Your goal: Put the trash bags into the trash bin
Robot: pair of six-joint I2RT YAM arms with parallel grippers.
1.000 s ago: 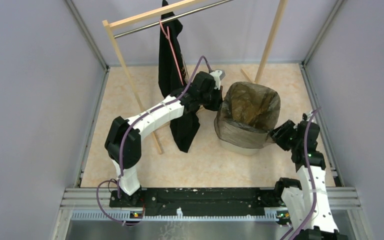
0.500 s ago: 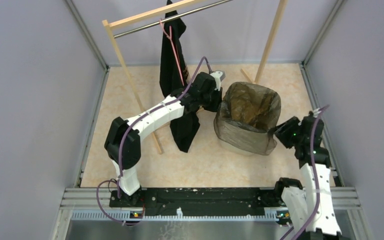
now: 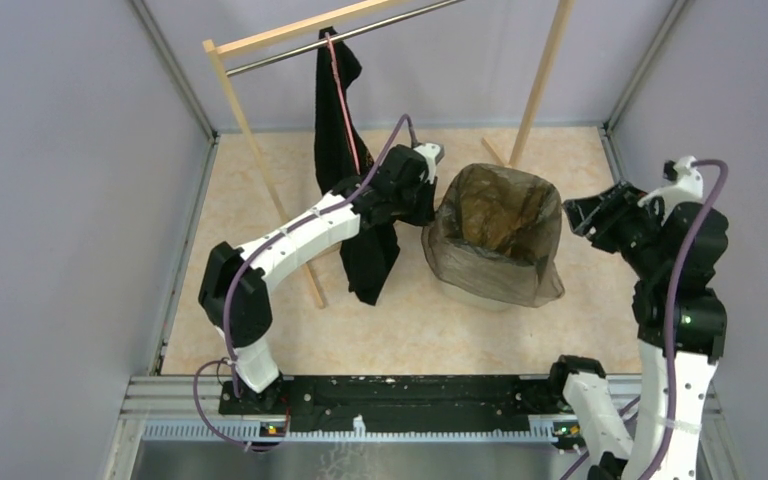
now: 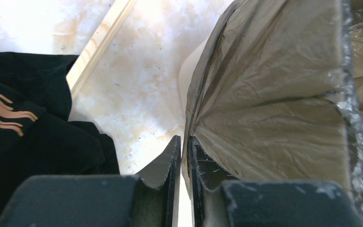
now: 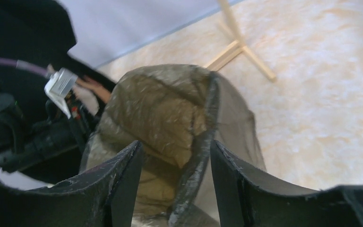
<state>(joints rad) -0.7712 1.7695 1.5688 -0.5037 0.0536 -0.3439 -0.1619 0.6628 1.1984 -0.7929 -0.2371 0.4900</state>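
The trash bag (image 3: 500,215), translucent brown-grey film, lines the trash bin (image 3: 475,296) and hangs folded down over its rim on all sides. My left gripper (image 3: 432,212) is at the bin's left side. In the left wrist view it (image 4: 184,151) is shut on the bag's hanging edge (image 4: 274,94), beside the cream bin wall (image 4: 187,78). My right gripper (image 3: 575,215) is raised to the right of the bin, open and empty. In the right wrist view it (image 5: 175,151) looks down at the bag's (image 5: 170,113) near right rim, not touching it.
A black T-shirt (image 3: 340,140) on a pink hanger hangs from the wooden clothes rack (image 3: 260,170) right behind my left arm; it also shows in the left wrist view (image 4: 28,132). The rack's right post (image 3: 540,80) and foot (image 5: 238,47) stand behind the bin. Grey walls enclose the floor.
My right gripper has come away from the bag's near right corner and risen straight up, open. The left gripper stays shut on the bag. The T-shirt swung slightly.
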